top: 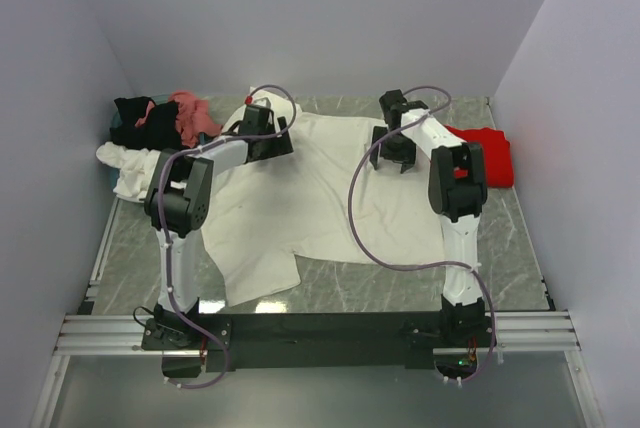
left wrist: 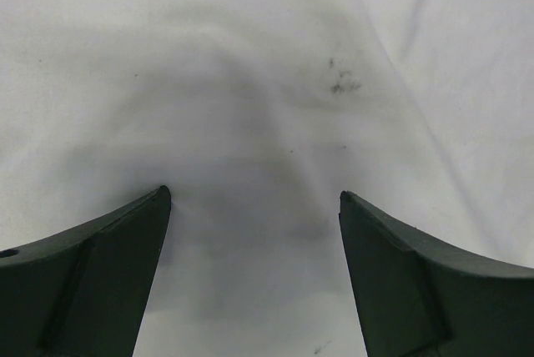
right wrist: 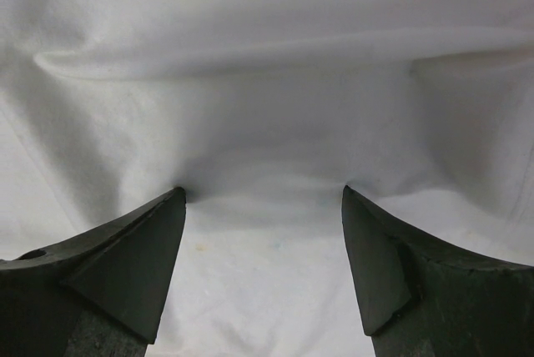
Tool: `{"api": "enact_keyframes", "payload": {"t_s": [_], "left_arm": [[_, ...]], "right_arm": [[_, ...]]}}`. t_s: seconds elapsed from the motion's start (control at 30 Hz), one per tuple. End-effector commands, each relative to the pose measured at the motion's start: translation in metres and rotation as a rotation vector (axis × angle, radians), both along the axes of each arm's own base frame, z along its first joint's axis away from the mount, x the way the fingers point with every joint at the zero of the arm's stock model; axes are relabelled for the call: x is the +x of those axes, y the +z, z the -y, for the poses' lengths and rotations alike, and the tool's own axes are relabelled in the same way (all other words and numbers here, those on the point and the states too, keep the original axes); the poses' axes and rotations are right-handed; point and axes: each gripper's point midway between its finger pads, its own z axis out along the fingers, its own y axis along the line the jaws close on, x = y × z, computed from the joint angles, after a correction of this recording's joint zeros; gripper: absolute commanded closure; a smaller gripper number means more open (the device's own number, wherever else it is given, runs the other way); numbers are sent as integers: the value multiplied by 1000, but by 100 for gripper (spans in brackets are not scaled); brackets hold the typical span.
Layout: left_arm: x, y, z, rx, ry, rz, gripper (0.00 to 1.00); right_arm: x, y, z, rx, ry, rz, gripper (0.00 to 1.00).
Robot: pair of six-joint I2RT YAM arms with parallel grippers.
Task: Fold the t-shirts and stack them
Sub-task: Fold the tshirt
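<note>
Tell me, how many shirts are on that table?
5: cream shirt spread in the middle, red shirt at right, black shirt, pink shirt and white shirt heaped far left. The heap may hide more.

A soft cream off-white cloth t-shirt (right wrist: 267,7) is seen filling the view. The right gripper (right wrist: 263,194) is spread wide, its two dark wedge-shaped fingers (right wrist: 125,265) set tip-down against the cloth, which is puckered between them; a raised fold is seen across the top

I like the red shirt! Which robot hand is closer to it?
Right. The right gripper sits on the cream shirt beside the red shirt; the left gripper is farther away, across the cream shirt.
</note>
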Motion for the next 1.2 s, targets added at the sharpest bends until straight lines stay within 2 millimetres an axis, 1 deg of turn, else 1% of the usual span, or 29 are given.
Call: {"api": "enact_keyframes", "payload": {"t_s": [0.0, 0.13, 0.23, 0.3, 0.37, 0.4, 0.43, 0.47, 0.5, 0.53, 0.57, 0.6, 0.63, 0.67, 0.7, 0.73, 0.77, 0.8, 0.83, 0.87, 0.9, 0.93, 0.97, 1.0, 1.03, 1.07, 1.1, 1.13, 1.17], "left_arm": [[1, -19, -1, 14, -23, -55, 11], [11, -15, -1, 21, -23, -40, 11], [22, -1, 2, 19, -26, -7, 11], [29, 20, 3, 12, -26, 32, 11], [29, 39, 3, -1, -24, 71, 12], [27, 69, 4, -20, -23, 128, 12], [25, 81, -5, -3, 21, 162, 12], [15, 79, -11, 4, 37, 174, 11], [6, 112, -16, -8, 56, 236, 11], [-12, 97, -30, 26, 107, 207, 11], [-24, 100, -34, 32, 127, 214, 11], [-39, 123, -39, 17, 147, 260, 11], [-51, 120, -48, 28, 188, 258, 11], [-80, 90, -51, 60, 187, 197, 11], [-97, 99, -56, 62, 204, 210, 11], [-112, 91, -59, 65, 222, 191, 11], [-138, 65, -66, 113, 237, 140, 11], [-155, 69, -71, 108, 251, 142, 11], [-169, 62, -72, 85, 278, 122, 11], [-193, 42, -76, 106, 283, 82, 11], [-203, 52, -77, 73, 299, 115, 10], [-223, 36, -84, 74, 335, 78, 11], [-235, 36, -77, 68, 321, 85, 11], [-242, 46, -84, 61, 359, 127, 11], [-257, 34, -91, 68, 394, 92, 11], [-267, 33, -89, 69, 390, 88, 11], [-271, 40, -97, 66, 431, 121, 11], [-280, 33, -97, 39, 456, 102, 11], [-285, 35, -89, 21, 429, 109, 12]], "right_arm": [[13, 6, 7, -4, -5, 11, 18], [19, 6, 10, 0, -11, 6, 18], [25, 7, 13, 7, -17, 10, 18], [31, 12, 11, 13, -7, 27, 18], [37, 23, 11, 18, 12, 64, 18], [40, 41, 7, 39, 26, 111, 18], [48, 53, 4, 56, 35, 170, 18], [45, 58, 3, 65, 49, 187, 18], [47, 93, 2, 90, 54, 272, 17], [54, 111, -2, 111, 61, 352, 17], [46, 113, -2, 118, 57, 365, 16], [40, 150, -6, 158, 68, 448, 16], [40, 167, -8, 179, 72, 507, 15], [29, 165, -8, 193, 68, 502, 15], [19, 192, -10, 217, 74, 562, 15], [15, 200, -11, 239, 79, 591, 14], [3, 190, -11, 248, 71, 568, 14], [-8, 206, -10, 262, 73, 606, 14], [-14, 210, -12, 281, 80, 621, 14], [-26, 193, -11, 287, 73, 587, 14], [-36, 204, -10, 298, 77, 622, 14], [-42, 204, -11, 311, 76, 635, 14], [-54, 187, -10, 311, 72, 601, 14], [-62, 193, -9, 316, 76, 625, 14], [-67, 192, -9, 323, 78, 635, 14], [-77, 177, -7, 320, 74, 610, 14], [-84, 181, -5, 318, 71, 628, 14], [-87, 179, -3, 316, 66, 637, 14], [-94, 168, -1, 313, 56, 618, 14]]}}
